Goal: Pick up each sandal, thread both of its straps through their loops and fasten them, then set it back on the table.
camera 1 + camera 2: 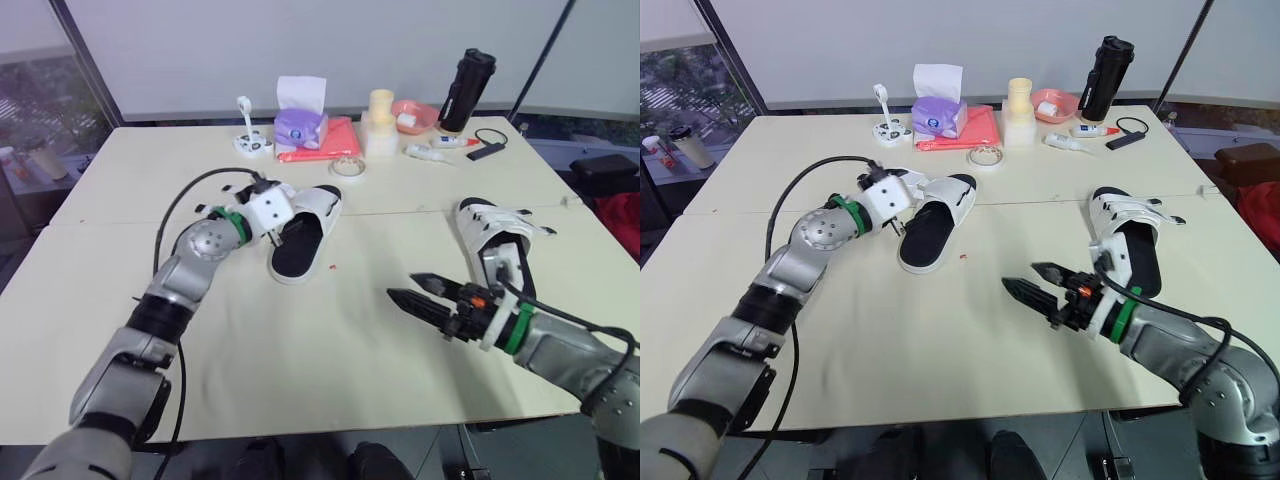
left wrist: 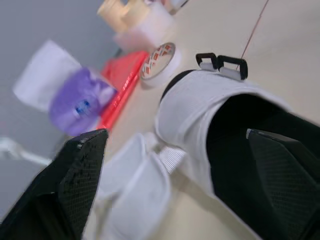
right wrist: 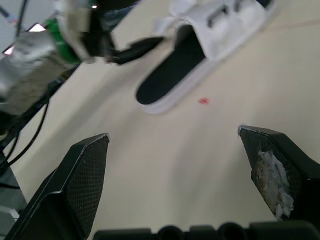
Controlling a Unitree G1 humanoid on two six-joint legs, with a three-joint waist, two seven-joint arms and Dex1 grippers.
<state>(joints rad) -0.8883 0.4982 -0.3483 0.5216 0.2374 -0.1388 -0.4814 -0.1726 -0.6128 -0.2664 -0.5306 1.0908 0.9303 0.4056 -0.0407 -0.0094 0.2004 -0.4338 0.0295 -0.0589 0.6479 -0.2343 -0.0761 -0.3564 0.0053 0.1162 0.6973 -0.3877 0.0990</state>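
The 2 white sandals lie on the table, the left sandal seemingly straddled by the spread left claw, the right sandal near the spread, empty right claw; light and floppy-strapped, they are probably best gripped by the stiffer sole edge.

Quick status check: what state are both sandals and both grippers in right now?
left sandal: flat on the table, straps loose, loops empty.
right sandal: flat on the table, fastening unclear.
left gripper: open, astride the left sandal.
right gripper: open, empty, over bare table.
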